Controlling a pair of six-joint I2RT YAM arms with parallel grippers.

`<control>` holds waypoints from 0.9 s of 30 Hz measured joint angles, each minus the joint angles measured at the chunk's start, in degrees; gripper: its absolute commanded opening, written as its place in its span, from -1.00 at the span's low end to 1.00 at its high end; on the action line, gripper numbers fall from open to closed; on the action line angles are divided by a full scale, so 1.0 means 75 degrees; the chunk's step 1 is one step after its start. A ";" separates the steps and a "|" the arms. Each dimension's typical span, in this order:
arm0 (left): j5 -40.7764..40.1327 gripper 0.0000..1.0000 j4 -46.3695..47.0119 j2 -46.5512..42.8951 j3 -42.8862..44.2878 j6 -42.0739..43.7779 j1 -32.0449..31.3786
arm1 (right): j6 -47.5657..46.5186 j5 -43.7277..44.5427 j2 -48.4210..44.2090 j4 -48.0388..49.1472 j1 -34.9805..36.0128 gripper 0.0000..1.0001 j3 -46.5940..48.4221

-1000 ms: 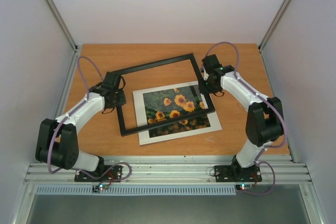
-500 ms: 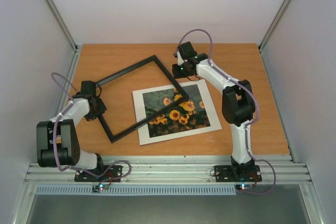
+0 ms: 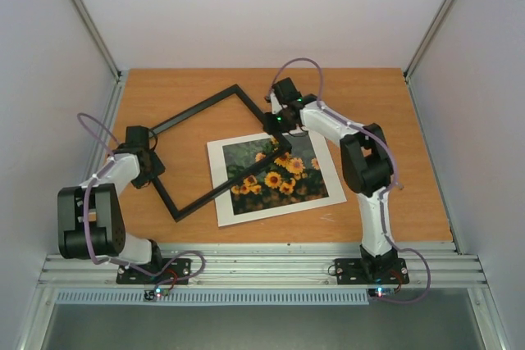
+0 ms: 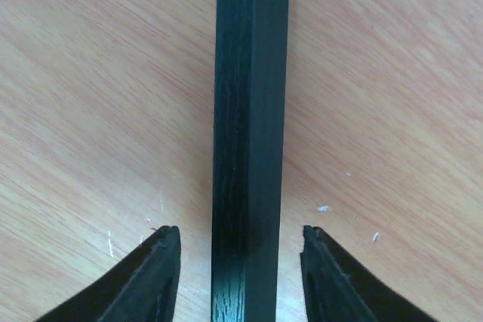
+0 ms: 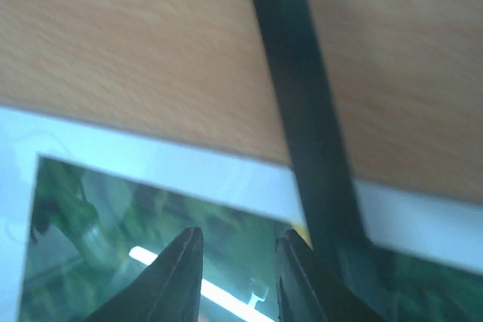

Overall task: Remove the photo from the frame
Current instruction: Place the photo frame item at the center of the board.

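Observation:
The black frame (image 3: 197, 108) lies flat and turned askew on the wooden table, empty inside. Its near right bar crosses the sunflower photo (image 3: 275, 171), which rests on the table inside a white mat (image 3: 217, 190). My left gripper (image 3: 154, 171) is open astride the frame's left bar (image 4: 249, 111), with a gap on each side of the bar (image 4: 240, 231). My right gripper (image 3: 275, 125) hovers at the frame's right corner, over the photo's far edge (image 5: 113, 224). Its fingers are slightly apart with nothing between them (image 5: 240, 235), and the frame bar (image 5: 302, 96) passes just to their right.
The wooden table (image 3: 369, 104) is walled in by white panels on three sides. An aluminium rail (image 3: 262, 268) with both arm bases runs along the near edge. Small white specks (image 4: 323, 207) dot the wood beside the left bar.
The frame slid left and turned off most of the photo. My left gripper opened off the left bar. My right arm swung to the frame's right corner, and its jaws shut, then parted slightly.

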 measured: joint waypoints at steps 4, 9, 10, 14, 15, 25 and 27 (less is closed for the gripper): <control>-0.0035 0.14 0.0012 -0.0178 0.0012 0.0035 0.0003 | 0.0102 -0.0067 -0.1096 0.0154 -0.0428 -0.19 -0.1373; 0.0012 0.35 -0.0067 -0.0624 0.0029 0.0061 -0.0251 | 0.0411 -0.0393 -0.2809 0.0831 -0.1131 0.01 -0.3398; 0.0023 0.36 -0.0085 -0.0752 0.0029 0.0082 -0.0411 | 0.0519 -0.0510 -0.3089 0.0956 -0.1282 0.04 -0.3786; 0.0207 0.47 -0.0122 -0.1221 0.0102 0.0117 -0.1620 | 0.0868 -0.1058 -0.3838 0.1603 -0.1883 0.15 -0.5327; 0.0259 0.48 -0.0154 -0.1236 0.0175 0.0137 -0.1912 | 0.0959 -0.1189 -0.3926 0.1699 -0.1976 0.18 -0.5633; 0.0571 0.52 -0.0268 -0.0930 0.1122 0.1023 -0.4459 | 0.1536 -0.2119 -0.4272 0.2696 -0.2218 0.32 -0.7166; 0.0539 0.55 -0.0265 -0.0662 0.1271 0.1335 -0.4972 | 0.1603 -0.2174 -0.4392 0.2830 -0.2299 0.33 -0.7306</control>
